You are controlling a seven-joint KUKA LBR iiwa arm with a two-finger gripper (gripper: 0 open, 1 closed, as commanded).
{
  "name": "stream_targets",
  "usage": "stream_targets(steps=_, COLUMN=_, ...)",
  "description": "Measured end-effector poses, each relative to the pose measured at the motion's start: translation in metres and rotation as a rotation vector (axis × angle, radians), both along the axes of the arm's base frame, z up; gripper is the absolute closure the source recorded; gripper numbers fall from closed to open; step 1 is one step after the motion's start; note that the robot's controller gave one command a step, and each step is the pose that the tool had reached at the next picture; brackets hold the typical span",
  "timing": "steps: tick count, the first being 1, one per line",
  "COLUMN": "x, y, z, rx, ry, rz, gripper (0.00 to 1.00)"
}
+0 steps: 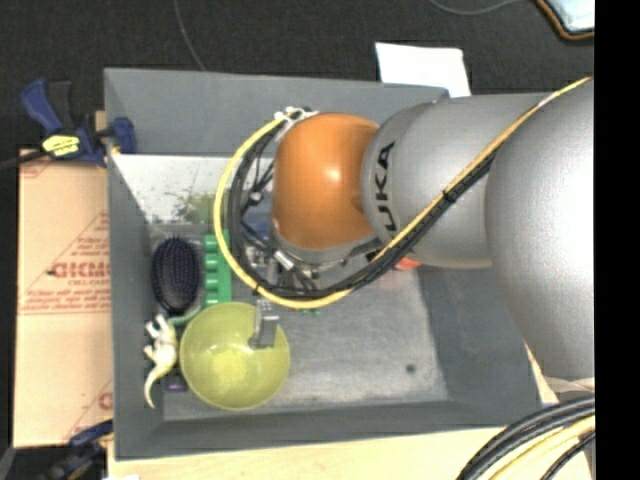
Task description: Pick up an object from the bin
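The gripper (pixel 265 330) hangs inside the yellow-green bowl (pixel 222 376), near its upper-right rim; whether it is spread or pressed together cannot be told.

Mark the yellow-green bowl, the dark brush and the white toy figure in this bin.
yellow-green bowl (pixel 225 370), camera view, on its inner floor.
dark brush (pixel 177 273), camera view, middle of its bristle head.
white toy figure (pixel 161 352), camera view, on its body.

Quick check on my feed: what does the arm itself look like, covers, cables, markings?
The arm is a thick, rounded silver-grey body with black KUKA lettering near the wrist. A glossy orange dome cover caps the wrist. A yellow cable and black cables loop around it; the yellow one runs along the arm.
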State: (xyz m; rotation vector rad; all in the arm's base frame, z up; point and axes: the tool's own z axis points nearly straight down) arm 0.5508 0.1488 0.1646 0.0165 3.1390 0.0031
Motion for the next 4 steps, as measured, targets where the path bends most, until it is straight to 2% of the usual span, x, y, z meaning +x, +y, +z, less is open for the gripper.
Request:
stream_targets(steps=2, x=0.0, y=0.0, z=0.0, rx=0.0, ry=0.0, rz=0.0, gripper=0.0)
stream_targets(steps=3, x=0.07, y=-0.005, z=-0.043, rx=0.0, ry=-0.006, rz=0.23, gripper=0.0)
stream_targets(steps=4, x=-0.032, y=-0.031, z=-0.028, rx=0.0, ry=0.001, rz=-0.071, gripper=0.0)
